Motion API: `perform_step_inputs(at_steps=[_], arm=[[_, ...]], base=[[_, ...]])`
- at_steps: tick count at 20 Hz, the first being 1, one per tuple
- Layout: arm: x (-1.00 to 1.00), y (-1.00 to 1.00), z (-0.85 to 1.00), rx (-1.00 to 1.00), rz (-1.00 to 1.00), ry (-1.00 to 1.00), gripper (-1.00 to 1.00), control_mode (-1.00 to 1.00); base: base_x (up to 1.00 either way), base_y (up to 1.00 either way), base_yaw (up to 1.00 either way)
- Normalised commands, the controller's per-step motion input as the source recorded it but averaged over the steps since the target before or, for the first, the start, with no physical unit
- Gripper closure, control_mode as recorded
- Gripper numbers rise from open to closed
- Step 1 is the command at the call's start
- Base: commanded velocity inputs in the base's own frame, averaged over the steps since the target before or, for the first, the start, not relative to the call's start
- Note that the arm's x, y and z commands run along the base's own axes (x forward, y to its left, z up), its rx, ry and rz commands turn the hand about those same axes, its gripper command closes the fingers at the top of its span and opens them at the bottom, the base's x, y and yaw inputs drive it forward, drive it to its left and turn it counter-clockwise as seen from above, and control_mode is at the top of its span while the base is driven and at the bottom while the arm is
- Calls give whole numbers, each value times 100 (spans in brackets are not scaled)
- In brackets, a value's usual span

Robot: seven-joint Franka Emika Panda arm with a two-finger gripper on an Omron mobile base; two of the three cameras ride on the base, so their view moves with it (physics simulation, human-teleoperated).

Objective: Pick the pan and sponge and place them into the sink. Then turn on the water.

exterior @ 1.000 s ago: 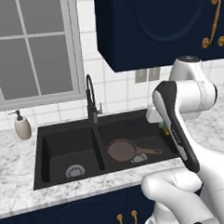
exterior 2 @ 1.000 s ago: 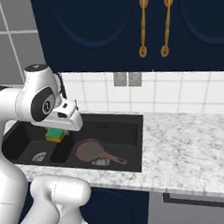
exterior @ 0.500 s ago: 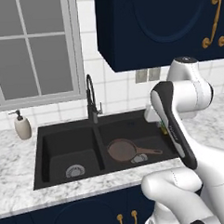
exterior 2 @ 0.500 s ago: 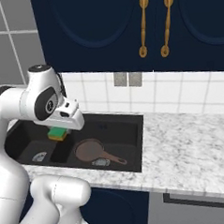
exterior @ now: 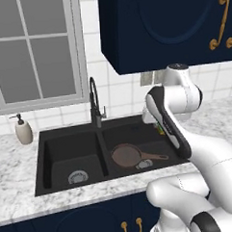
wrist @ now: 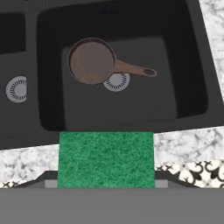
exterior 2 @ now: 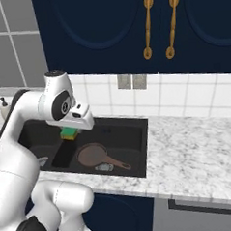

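My gripper (exterior 2: 70, 131) hangs above the right basin of the black sink (exterior 2: 139, 150), shut on the green sponge (exterior 2: 68, 134). In the hand view the sponge (wrist: 106, 159) spans the bottom between the fingers, its green face towards the camera, and the fingertips show on either side. The reddish-brown pan (wrist: 92, 61) lies flat in the right basin below, partly over the round drain, its handle pointing right. From the left base the pan (exterior: 126, 155) sits near the centre divider, and a sliver of the sponge (exterior: 159, 129) shows beside the forearm.
A black gooseneck faucet (exterior: 94, 102) stands behind the sink's divider. A cream soap dispenser (exterior: 23, 130) is on the marble counter (exterior 2: 197, 151) to the left. The left basin's drain (wrist: 17, 89) is bare. Dark cabinets hang overhead.
The hand has carried the sponge a little further over the right basin, towards the sink's middle. The pan has not moved.
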Motion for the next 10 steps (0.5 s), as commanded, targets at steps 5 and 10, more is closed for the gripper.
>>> perform_step_inputs(at_steps=[5,10], arm=[[25,0,-62,0,0,0,100,-100],[28,0,-54,0,0,0,100,-100]], base=[[0,0,0],[0,0,0]])
